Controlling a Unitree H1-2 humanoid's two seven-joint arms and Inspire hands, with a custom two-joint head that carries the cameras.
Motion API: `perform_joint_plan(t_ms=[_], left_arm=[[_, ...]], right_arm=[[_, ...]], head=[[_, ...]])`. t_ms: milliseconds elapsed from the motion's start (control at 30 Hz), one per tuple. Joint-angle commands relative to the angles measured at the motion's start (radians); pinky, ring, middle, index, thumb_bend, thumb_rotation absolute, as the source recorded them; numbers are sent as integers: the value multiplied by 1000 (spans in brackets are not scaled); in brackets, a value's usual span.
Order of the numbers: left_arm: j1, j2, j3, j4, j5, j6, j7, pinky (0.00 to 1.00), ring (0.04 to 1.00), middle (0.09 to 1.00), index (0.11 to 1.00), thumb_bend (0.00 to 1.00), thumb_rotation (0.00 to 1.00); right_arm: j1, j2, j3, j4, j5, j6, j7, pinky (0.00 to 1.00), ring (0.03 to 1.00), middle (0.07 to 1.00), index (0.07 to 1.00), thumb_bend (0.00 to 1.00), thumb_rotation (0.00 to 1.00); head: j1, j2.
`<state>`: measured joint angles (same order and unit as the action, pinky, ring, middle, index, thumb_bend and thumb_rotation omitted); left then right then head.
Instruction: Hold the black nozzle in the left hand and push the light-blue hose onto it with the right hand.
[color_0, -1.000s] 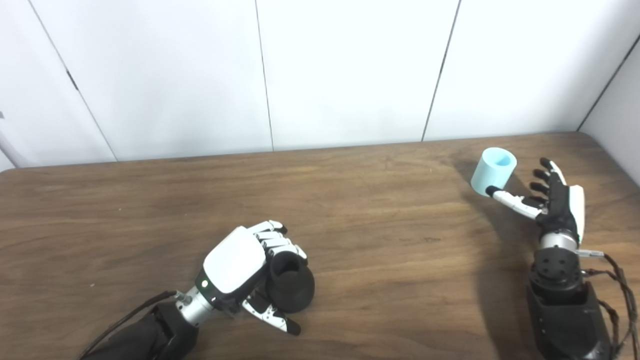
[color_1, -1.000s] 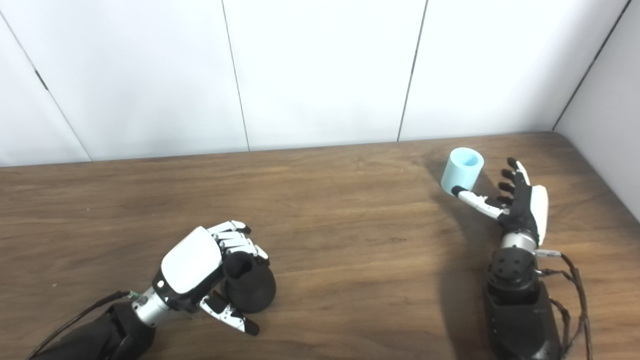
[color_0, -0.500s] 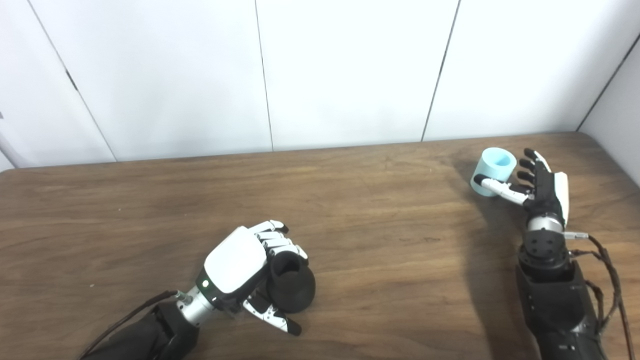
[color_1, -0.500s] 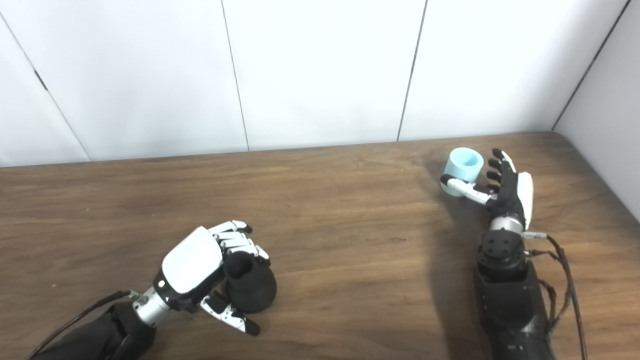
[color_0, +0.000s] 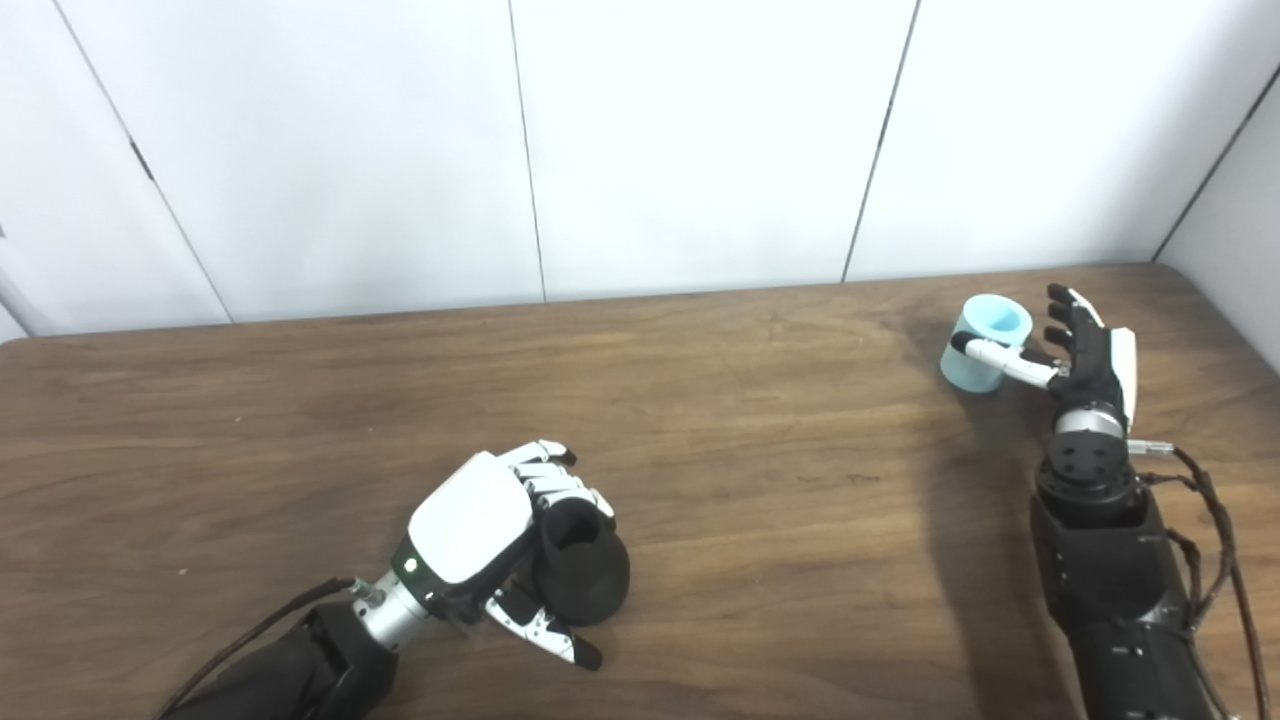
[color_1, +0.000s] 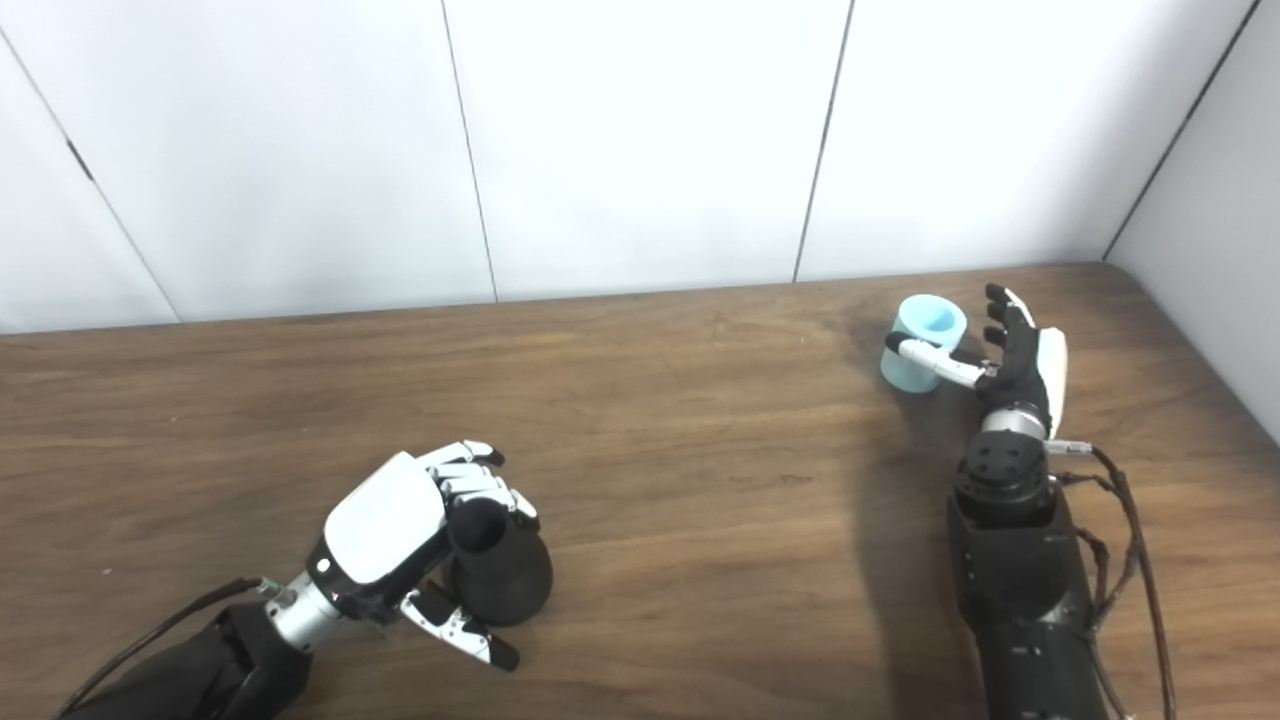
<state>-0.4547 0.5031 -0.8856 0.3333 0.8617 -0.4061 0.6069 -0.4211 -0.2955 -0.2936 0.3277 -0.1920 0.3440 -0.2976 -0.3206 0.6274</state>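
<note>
The black nozzle stands on the wooden table near the front left. My left hand is shut on it, fingers curled over its top and thumb under its lower side. The light-blue hose, a short open cylinder, stands upright at the far right. My right hand is open beside it. Its thumb lies across the hose's front and its fingers are spread just right of the hose. The hose and right hand also show in the right eye view.
White wall panels rise behind the table's far edge. The table's right edge runs close to the right arm. Cables hang off the right forearm.
My right hand has moved forward and left to the hose, its thumb now across the hose's front. The left hand and nozzle have not moved.
</note>
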Motion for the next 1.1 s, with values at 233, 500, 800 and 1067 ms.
perform_joint_plan(t_ms=[233, 500, 800, 1067], left_arm=[[240, -123, -120, 112, -62, -64, 0, 716, 479, 470, 482, 505, 0], [239, -118, -122, 107, -60, -64, 3, 720, 484, 466, 483, 504, 0], [237, -118, -122, 111, -57, -64, -1, 720, 486, 465, 483, 504, 0], [239, -128, -115, 114, -49, -63, -3, 719, 486, 465, 482, 504, 0]], right_arm=[[-45, -27, 21, -41, 75, -79, 62, 503, 566, 633, 621, 865, 9], [-11, -55, 62, -70, 90, -89, 132, 395, 459, 505, 469, 528, 4], [7, -40, 87, -118, 101, -45, 161, 368, 437, 499, 477, 519, 0], [51, -49, 108, -271, 94, -8, 213, 375, 445, 507, 471, 518, 0]], head=[[-1, 3], [-8, 9], [-7, 9], [4, 10]])
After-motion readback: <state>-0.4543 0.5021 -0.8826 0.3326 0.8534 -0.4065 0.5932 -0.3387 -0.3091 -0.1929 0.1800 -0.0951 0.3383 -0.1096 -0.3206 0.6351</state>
